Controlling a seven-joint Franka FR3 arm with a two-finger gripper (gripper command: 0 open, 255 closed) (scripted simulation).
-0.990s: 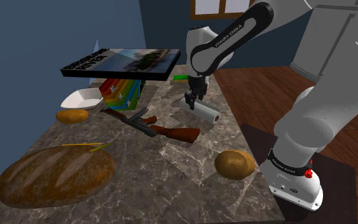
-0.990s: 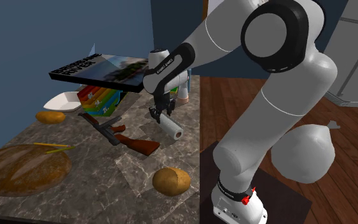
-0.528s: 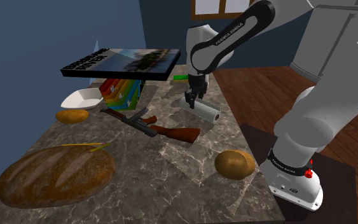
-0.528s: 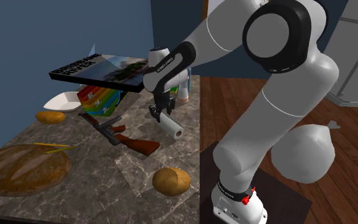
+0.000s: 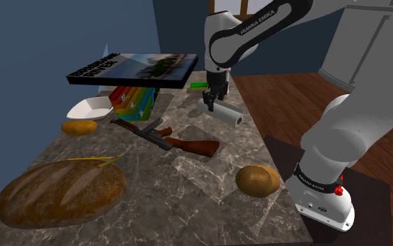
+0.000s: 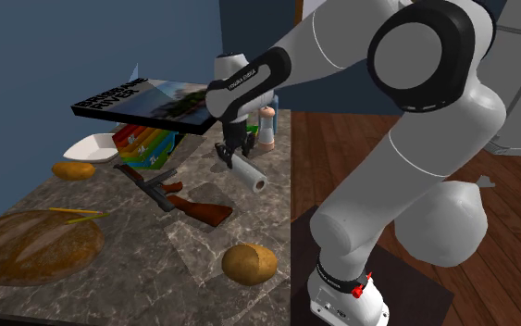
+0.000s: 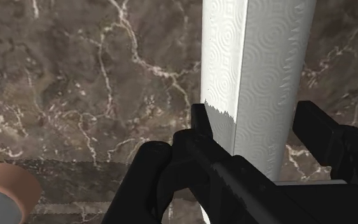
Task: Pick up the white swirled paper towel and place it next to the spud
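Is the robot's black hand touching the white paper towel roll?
Touching. In the wrist view the gripper clasps the paper towel roll, a black finger pressed on each side.

White arm (image 5: 355, 105) — dark joints, black lettered bands, red base marks; black claw (image 5: 211, 101).

White swirl-embossed paper towel (image 7: 260, 76) — brown white-veined counter (image 7: 95, 95), rainbow-striped box (image 5: 135, 98), black fingers (image 7: 327, 137).

Lighting is even and moderate, from above: the white arm (image 5: 355, 77) and paper towel (image 7: 260, 76) render brightest, the marble counter (image 5: 188, 182) mid-toned with soft shadows under the loaf (image 5: 61, 192) and potato (image 5: 257, 180), the black fingers (image 7: 327, 137) nearly featureless.
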